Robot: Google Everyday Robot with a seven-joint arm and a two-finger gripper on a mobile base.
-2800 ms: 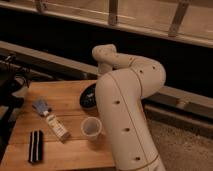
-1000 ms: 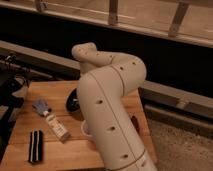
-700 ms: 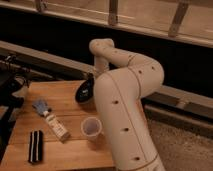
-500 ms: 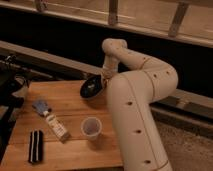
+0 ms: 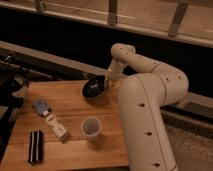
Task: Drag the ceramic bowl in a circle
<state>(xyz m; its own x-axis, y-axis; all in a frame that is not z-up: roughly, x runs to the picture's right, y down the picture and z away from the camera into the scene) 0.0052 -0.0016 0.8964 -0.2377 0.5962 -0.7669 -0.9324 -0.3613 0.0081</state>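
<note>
**Bowl at far edge of worktop, hand at its right rim**

While the white arm bends over from the right, the hand [image 5: 107, 83] sits at the right rim of the ceramic bowl [image 5: 94, 87], at the far side of the worktop [image 5: 70, 102]. Cannot tell how the hand stands; it merges with the dark rim and the arm's wrist. Bowl is round, shallow, glossy black, faint light glints inside, and appears tipped with its opening facing the camera. It lies near the far edge, right of centre.

Other things: a small pale translucent cup [image 5: 91, 127] stands upright near the middle-right of the worktop, nearer than the bowl and well apart from it. A slim pale bottle or tube [image 5: 57, 128] lies flat on its side to the left of the cup, running diagonally, with a bluish-grey piece [image 5: 40, 106] at its far-left end. A dark flat rectangular object with pale stripes [image 5: 35, 146] lies at the near-left corner. Dark equipment [image 5: 11, 82], unclear what, sits off the left edge.

The arm's thick smooth white body fills the right side and covers the worktop's right edge. Worktop is wooden, warm brown, planked. Beyond it a dark wall with a pale ledge and metal railing posts [image 5: 112, 11] above.
</note>
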